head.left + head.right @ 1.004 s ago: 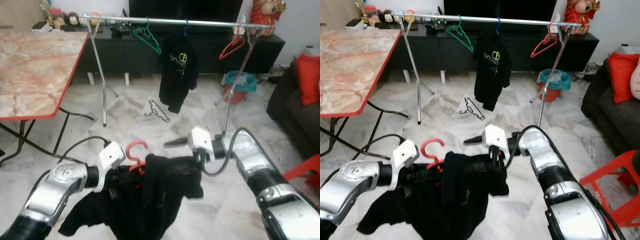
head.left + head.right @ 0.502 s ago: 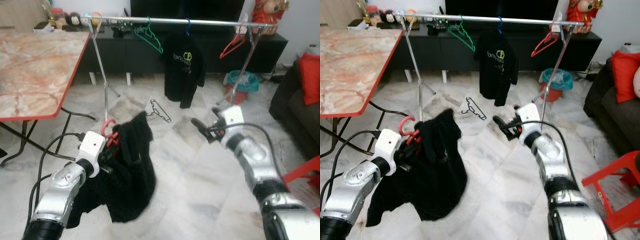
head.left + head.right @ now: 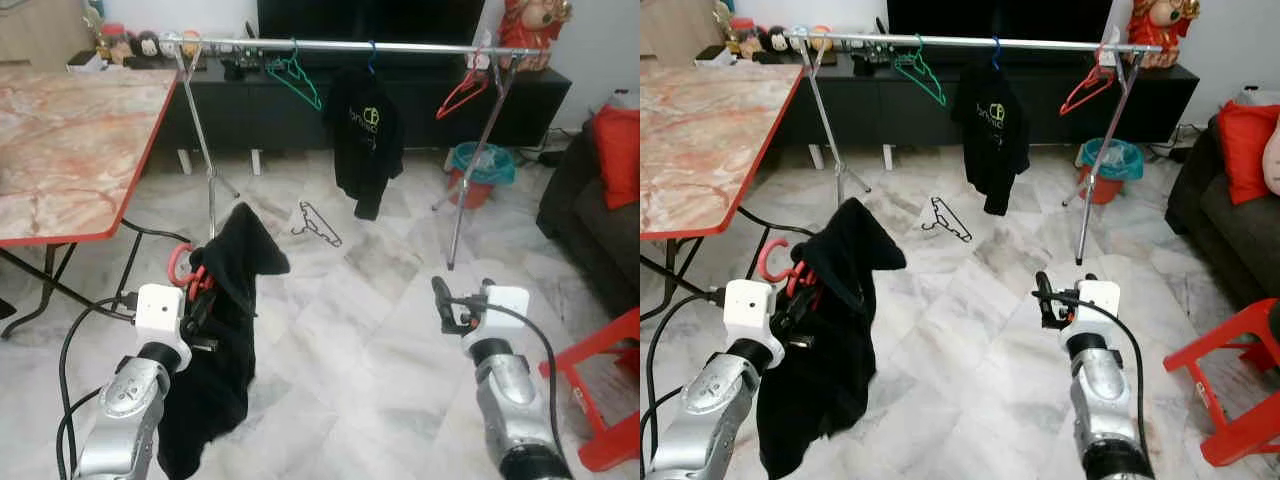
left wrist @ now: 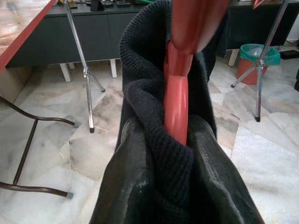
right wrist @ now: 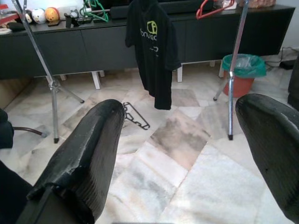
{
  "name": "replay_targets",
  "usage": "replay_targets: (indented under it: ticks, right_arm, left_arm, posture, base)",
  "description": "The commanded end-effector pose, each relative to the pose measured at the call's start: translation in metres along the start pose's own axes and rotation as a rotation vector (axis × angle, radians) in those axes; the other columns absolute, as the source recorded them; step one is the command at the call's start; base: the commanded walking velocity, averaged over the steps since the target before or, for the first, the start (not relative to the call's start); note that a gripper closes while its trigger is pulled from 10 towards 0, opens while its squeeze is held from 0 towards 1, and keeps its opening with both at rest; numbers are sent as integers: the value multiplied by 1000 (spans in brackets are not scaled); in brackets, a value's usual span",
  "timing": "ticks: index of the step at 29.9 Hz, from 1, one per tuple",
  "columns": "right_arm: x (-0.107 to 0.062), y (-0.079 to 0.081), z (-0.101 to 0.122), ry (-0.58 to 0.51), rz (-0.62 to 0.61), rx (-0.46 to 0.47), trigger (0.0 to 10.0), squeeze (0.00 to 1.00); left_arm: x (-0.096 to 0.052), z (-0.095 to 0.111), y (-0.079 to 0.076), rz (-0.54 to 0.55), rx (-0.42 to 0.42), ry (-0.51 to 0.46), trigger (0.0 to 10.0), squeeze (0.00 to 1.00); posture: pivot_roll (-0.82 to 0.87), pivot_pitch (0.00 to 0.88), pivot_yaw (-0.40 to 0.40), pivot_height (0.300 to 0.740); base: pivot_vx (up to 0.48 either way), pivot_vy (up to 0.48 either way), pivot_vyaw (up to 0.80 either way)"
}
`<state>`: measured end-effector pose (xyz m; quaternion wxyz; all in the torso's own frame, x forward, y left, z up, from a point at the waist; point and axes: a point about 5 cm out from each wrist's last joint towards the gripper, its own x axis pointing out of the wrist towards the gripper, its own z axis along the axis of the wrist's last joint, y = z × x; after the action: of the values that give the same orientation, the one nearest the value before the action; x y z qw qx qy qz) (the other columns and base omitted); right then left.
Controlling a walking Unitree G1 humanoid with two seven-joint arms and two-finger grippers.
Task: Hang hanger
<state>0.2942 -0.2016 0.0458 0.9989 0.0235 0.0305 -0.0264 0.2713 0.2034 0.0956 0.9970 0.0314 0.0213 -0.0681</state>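
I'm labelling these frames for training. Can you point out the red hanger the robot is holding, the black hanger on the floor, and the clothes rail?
red hanger [image 3: 181, 262], left eye view, on its hook.
black hanger [image 3: 946, 218], right eye view, on its wire frame.
clothes rail [image 3: 420, 47], left eye view, on the bare horizontal bar.

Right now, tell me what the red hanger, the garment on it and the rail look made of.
Red hanger: likely plastic, smooth and glossy.
Black garment: knitted fabric, visibly ribbed, matte.
Rail: metal, by its thin silvery shine.
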Motion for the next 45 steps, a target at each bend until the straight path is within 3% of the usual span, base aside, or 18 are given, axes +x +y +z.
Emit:
replay_targets:
  ticks: [1,8,21,45]
  right_arm:
    - [-1,0,4,-19,-7,-19,10000,0]
    - [-1,-1,7,-26,-30,-16,10000,0]
    - [-2,13,-1,35,-13,-32,10000,0]
    - [3,14,3,46,-42,13,10000,0]
  left_arm:
    - [0,5,-2,2,0,-41,10000,0]
    - [2,8,0,9,7,-50,10000,0]
    - [5,5,-3,-17,13,-26,10000,0]
    - [12,6,-9,-44,16,-22,10000,0]
  posture:
    - [-13,0,-47,736]
    - [-13,0,-46,736]
    - [-28,0,-34,736]
    - [-31,0,-26,736]
  base:
    - [285,0,0]
    - [313,0,0]
    - [333,0,0]
    - [342,0,0]
